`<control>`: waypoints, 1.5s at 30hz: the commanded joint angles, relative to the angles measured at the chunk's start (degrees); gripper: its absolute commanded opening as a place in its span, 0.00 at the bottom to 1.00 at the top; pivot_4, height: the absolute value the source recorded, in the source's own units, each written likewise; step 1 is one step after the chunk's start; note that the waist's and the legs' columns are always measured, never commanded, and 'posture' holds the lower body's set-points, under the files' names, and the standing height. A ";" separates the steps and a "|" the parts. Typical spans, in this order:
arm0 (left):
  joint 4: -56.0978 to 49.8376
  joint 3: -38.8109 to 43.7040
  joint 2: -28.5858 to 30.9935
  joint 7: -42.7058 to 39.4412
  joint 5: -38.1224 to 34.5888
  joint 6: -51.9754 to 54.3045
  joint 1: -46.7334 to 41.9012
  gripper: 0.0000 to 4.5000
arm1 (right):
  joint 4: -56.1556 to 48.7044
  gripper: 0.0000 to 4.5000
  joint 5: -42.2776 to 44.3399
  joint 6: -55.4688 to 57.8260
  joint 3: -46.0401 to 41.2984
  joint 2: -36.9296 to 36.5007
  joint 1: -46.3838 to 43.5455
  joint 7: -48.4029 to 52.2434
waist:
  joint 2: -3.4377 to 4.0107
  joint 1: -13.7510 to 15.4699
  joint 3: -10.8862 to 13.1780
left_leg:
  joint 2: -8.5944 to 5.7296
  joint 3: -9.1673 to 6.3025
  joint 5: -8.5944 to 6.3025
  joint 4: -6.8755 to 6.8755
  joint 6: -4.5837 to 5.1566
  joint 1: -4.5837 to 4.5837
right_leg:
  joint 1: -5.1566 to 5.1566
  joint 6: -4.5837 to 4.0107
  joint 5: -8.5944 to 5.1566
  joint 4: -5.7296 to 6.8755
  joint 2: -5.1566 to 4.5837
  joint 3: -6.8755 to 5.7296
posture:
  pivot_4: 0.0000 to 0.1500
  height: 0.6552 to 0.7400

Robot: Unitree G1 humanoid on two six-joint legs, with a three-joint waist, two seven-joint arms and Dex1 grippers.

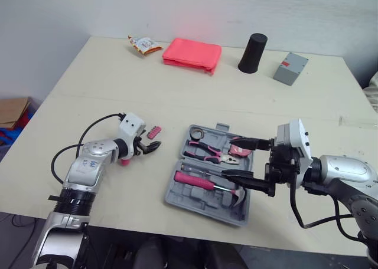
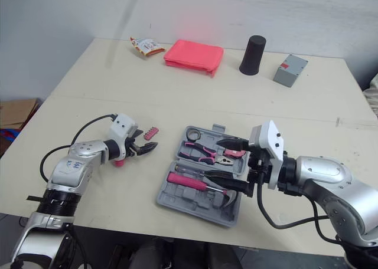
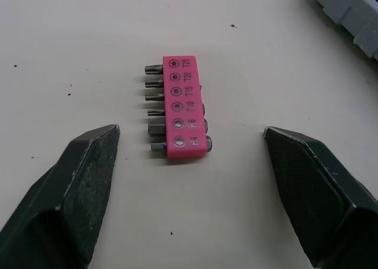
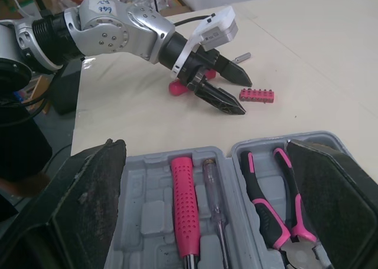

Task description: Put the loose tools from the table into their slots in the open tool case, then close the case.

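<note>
The pale desk (image 1: 177,104) carries the open grey tool case (image 1: 198,203) near its front edge, with a pink-handled hammer (image 1: 195,180) and pink pliers (image 1: 204,151) already bedded in their slots. The right pincer (image 1: 227,157) hangs over the case from 3 o'clock, fingers spread wide and holding nothing. The left pincer (image 4: 245,98), also wide and empty, lies low on the desk at about 9 o'clock of the case. It points at the loose bit holder (image 3: 184,107), which lies flat on the desk just beside the case's 10 o'clock corner, apart from both fingers. This pink strip looks like stiff, smooth plastic with six short steel bits pushed into it, so it is probably light, not fragile, and apt to skid or flip if nudged on one side only. Being low and flat, it likely needs the fingertips down near the desk. The best hold seems to be across its narrow width at mid-length, on the plastic body.
</note>
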 commanded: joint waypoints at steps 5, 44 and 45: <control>1.89 2.02 -1.14 1.21 0.62 0.41 0.01 0.26 | -1.19 1.00 2.06 0.44 -1.18 -0.71 -1.01 -0.41 | 0.00 0.05 0.00 | 0.00 0.00 0.00 -0.01 0.00 -0.01 | -0.01 0.00 0.00 -0.02 0.00 0.00 | 1.00 0.94; -14.77 -24.40 14.12 -51.26 4.24 -14.27 -10.83 0.14 | -7.68 1.00 4.63 1.24 -5.35 -8.89 13.13 1.44 | 0.03 -0.04 0.08 | -0.03 -0.02 0.03 -0.13 0.04 -0.29 | -0.19 -0.01 0.02 -0.27 0.03 0.03 | 1.00 0.94; -14.63 -24.69 13.74 -51.51 4.57 -14.42 -10.93 0.14 | -7.80 1.00 4.61 1.15 -5.47 -8.80 13.36 1.22 | 0.03 -0.07 0.08 | -0.03 -0.03 0.03 -0.10 0.04 -0.29 | -0.19 -0.01 0.02 -0.25 0.03 0.03 | 1.00 0.94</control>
